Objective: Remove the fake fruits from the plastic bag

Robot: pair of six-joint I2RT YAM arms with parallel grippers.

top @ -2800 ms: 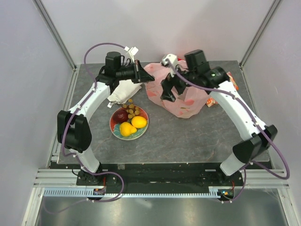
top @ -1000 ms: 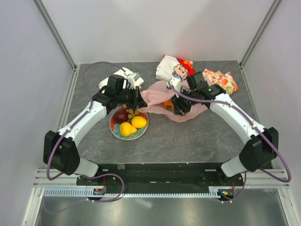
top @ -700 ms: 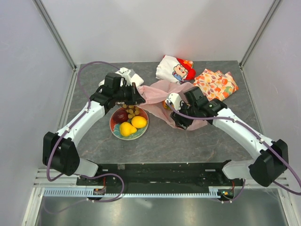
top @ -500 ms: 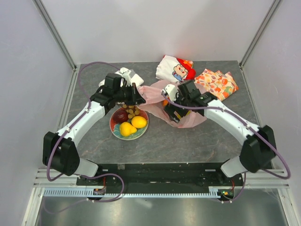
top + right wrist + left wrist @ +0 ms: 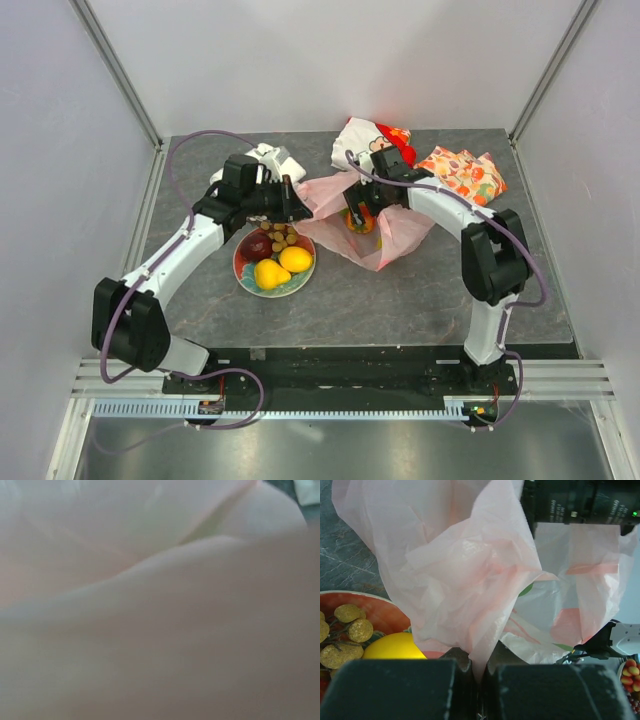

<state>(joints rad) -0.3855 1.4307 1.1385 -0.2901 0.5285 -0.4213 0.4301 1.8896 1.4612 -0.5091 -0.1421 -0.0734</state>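
plate (image 5: 243,276) left of bag (image 5: 392,236), perhaps touching

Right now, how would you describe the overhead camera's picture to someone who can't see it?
Seen from above, the left gripper pinches the edge of a pale pink plastic bag on a grey table, while the right gripper reaches into the bag's mouth. A red plate beside the bag holds fake fruits.

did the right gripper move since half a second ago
Yes. The right gripper has moved down, into the plastic bag.
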